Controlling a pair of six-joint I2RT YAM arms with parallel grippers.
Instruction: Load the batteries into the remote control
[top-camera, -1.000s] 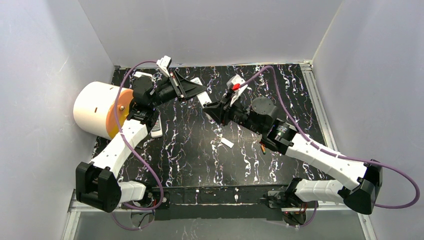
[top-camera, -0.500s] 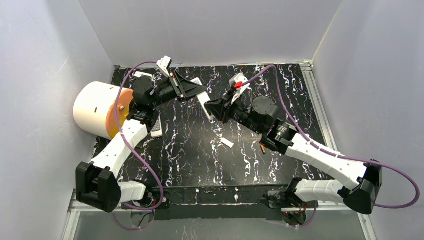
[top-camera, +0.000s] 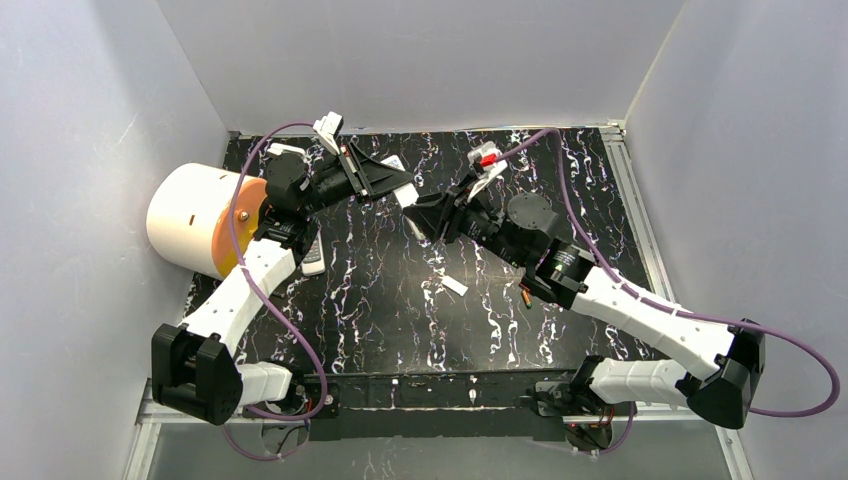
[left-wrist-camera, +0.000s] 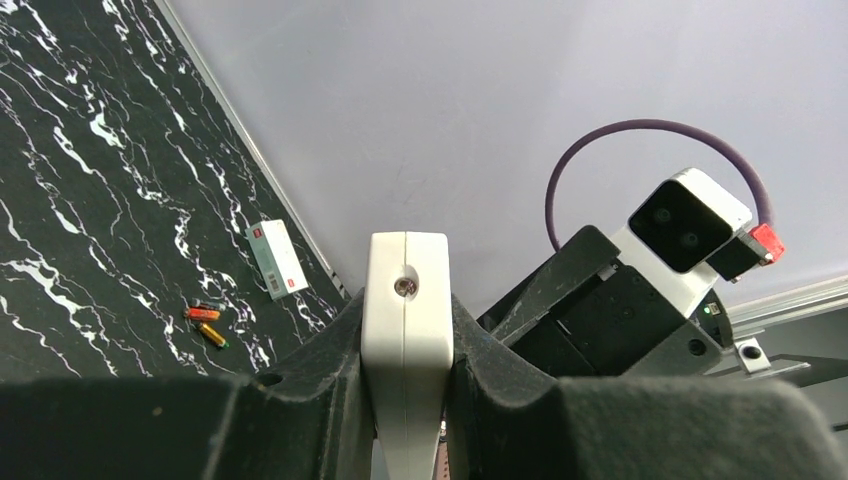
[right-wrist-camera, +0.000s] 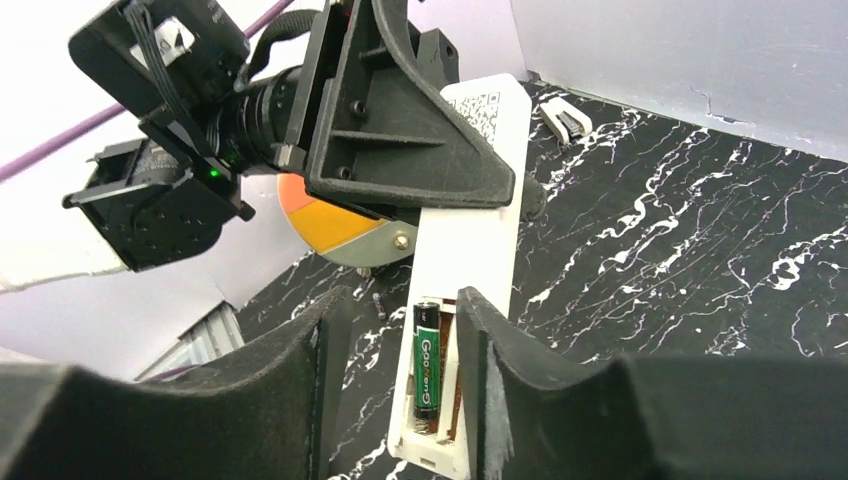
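Right pincer closer, parted, empty, astride end of remote control; left pincer tight on it.

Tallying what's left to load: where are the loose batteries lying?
Left wrist view, lower left: the loose batteries lie on the marbled table near the foot of the wall, close to a small white box.

A white remote control carries a green battery with white lettering, over a black table veined with white marbling, with orange-red batteries lying far off.
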